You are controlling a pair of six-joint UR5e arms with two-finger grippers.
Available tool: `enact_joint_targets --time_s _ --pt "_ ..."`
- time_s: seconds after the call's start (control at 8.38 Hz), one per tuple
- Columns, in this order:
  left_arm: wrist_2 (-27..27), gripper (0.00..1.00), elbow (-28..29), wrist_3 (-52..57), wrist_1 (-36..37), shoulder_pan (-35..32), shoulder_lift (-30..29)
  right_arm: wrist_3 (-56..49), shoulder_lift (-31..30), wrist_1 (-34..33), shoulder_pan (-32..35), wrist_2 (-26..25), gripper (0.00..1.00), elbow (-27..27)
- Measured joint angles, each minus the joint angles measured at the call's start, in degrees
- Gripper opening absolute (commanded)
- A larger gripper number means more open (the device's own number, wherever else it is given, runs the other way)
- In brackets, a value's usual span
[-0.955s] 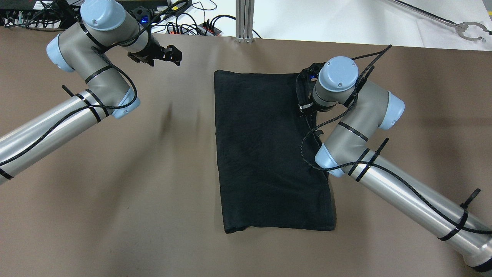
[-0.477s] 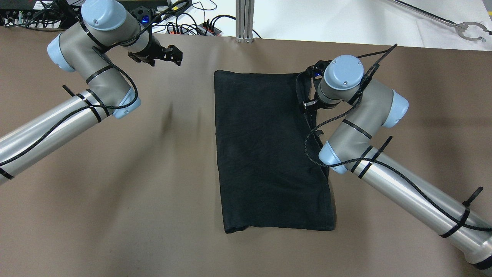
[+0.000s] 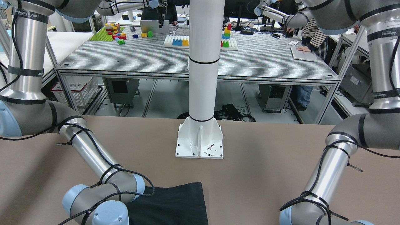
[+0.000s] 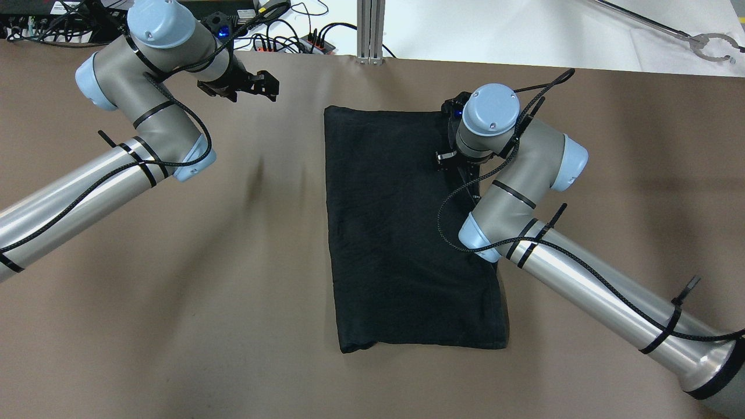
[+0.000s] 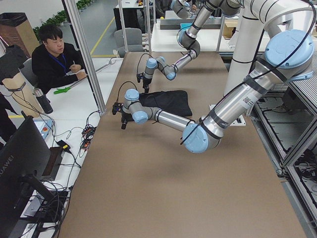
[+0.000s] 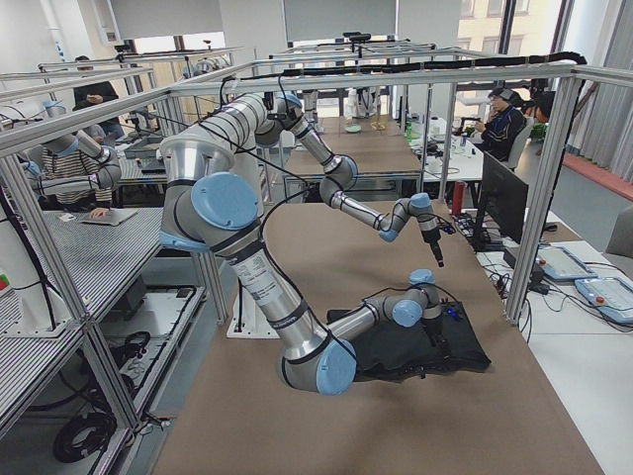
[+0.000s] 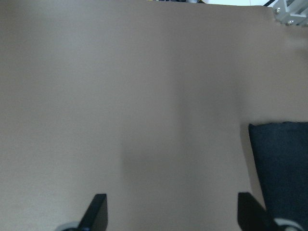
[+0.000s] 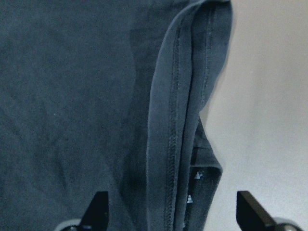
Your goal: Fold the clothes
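Clothes [image 4: 407, 233], a single dark piece with layered hems along one side, lie flat at the middle of the brown table [image 4: 174, 302]. Right gripper [image 8: 173, 211] hangs over the hemmed edge at the far right corner, jaws spread wide, gripping nothing. Left gripper [image 7: 173, 211] is well off to the left over bare table, equally wide. White basket [image 3: 75, 90] under the background bench: contents unclear.
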Motion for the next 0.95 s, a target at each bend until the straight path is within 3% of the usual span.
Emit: enact_joint_targets --time_s 0.6,0.95 --pt "0.0 0.95 0.1 0.3 0.0 0.0 0.0 -5.6 -3.5 0.5 1.8 -1.0 0.94 -0.3" --pt "0.0 0.95 0.0 0.1 -0.2 0.0 0.1 -11.6 -8.9 5.1 5.9 0.9 0.94 1.1"
